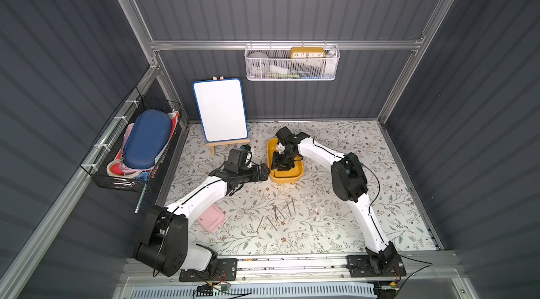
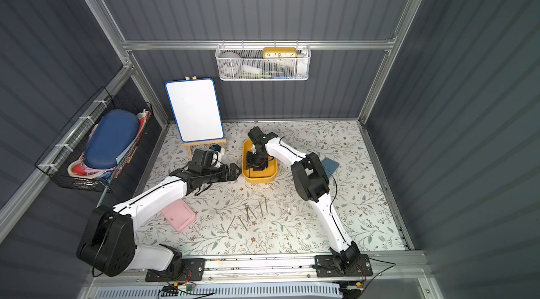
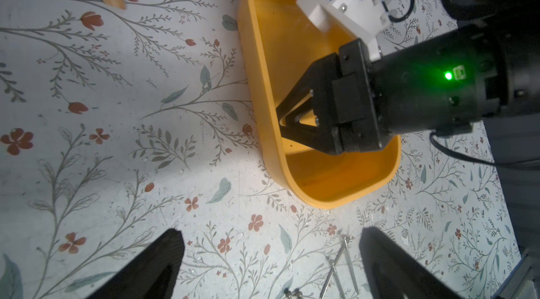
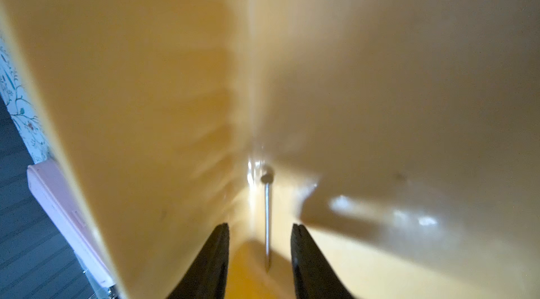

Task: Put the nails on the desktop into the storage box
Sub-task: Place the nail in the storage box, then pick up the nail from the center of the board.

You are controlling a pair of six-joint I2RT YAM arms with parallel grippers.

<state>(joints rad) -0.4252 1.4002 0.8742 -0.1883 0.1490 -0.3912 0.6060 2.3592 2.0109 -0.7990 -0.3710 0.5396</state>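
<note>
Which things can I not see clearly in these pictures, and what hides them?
- Inside the storage box: the right gripper covers the floor in both top views, so the nail count there is unknown.
- The nails on the desktop: too small and overlapping to count in the top views; cut off at the left wrist view's edge.
- The pink case: partly hidden by the left arm.

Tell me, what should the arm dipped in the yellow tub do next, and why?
Probably lift the right gripper straight up out of the storage box. Its jaws stand apart and a nail is loose inside the box between them, while more nails wait on the desktop.
</note>
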